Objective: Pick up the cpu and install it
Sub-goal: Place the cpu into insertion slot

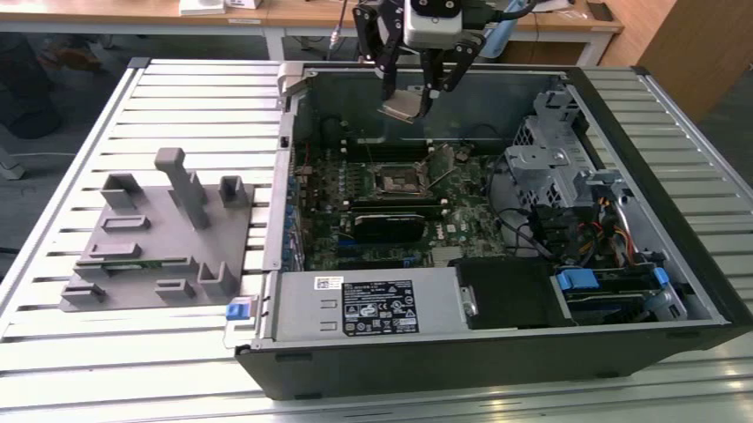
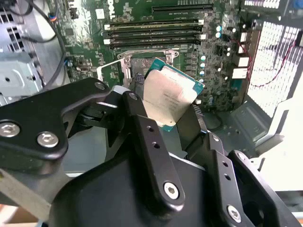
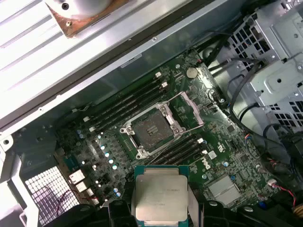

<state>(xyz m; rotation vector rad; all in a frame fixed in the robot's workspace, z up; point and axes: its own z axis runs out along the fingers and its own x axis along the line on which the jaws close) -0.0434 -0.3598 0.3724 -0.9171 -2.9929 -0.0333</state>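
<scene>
In the exterior view the claw (image 1: pixel 410 95) hangs over the far end of the open case (image 1: pixel 471 370), its fingers drawn in narrow on the cpu (image 1: pixel 400 109), which sits tilted just under the fingertips; the socket (image 1: pixel 398 181) lies on the board below the claw, well apart from the chip; the grey fixture (image 1: pixel 165 233) rests on the slatted table (image 1: pixel 70 352), far off from the claw toward the exterior view's left.

In the second wrist view the black fingers (image 2: pixel 142 132) pinch the cpu (image 2: pixel 170 97) by opposite edges, a pale silvery face toward the camera and a green rim showing; the socket (image 2: pixel 137 66) lies beyond the claw (image 2: pixel 163 108), partly hidden behind the chip; the memory slots (image 2: pixel 151 33) run further out still.

In the first wrist view the cpu (image 3: pixel 160 194) sits right at the claw (image 3: pixel 160 208), held between its fingertips; the socket (image 3: pixel 151 127) lies out ahead of the claw on the board, clear of the chip.
</scene>
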